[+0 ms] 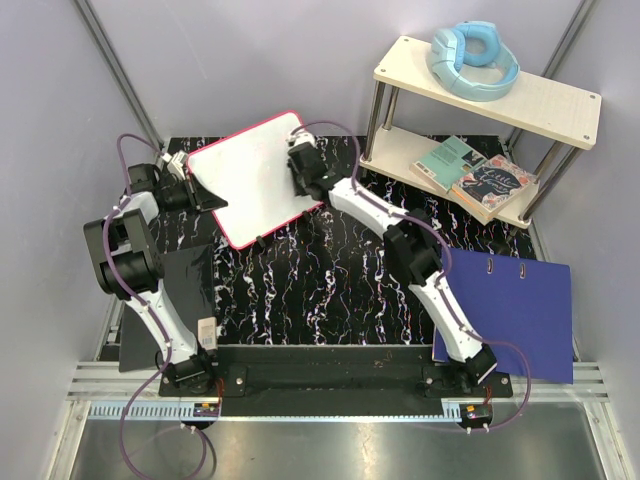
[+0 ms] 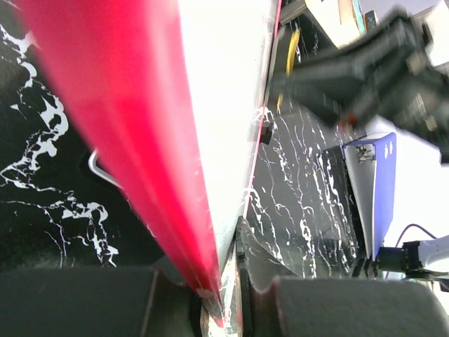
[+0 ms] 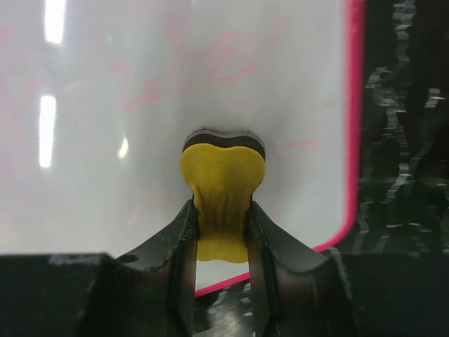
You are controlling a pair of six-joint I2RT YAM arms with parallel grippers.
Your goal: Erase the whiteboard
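The whiteboard [image 1: 250, 180], white with a red-pink rim, lies tilted at the back left of the black marbled mat. My left gripper [image 1: 193, 187] is shut on its left edge. In the left wrist view the red rim [image 2: 140, 133] runs down between the jaws of that gripper [image 2: 219, 298]. My right gripper [image 1: 303, 168] stands over the board's right part, shut on a yellow eraser [image 3: 223, 175] whose dark pad presses against the white surface [image 3: 126, 154]. Faint pink marks [image 3: 217, 70] show on the board beyond the eraser.
A two-level shelf [image 1: 545, 100] stands at the back right with blue headphones [image 1: 472, 58] on top and books [image 1: 480, 175] below. A blue folder [image 1: 515, 315] lies at the right. A black flat panel [image 1: 185, 285] lies beside the left arm.
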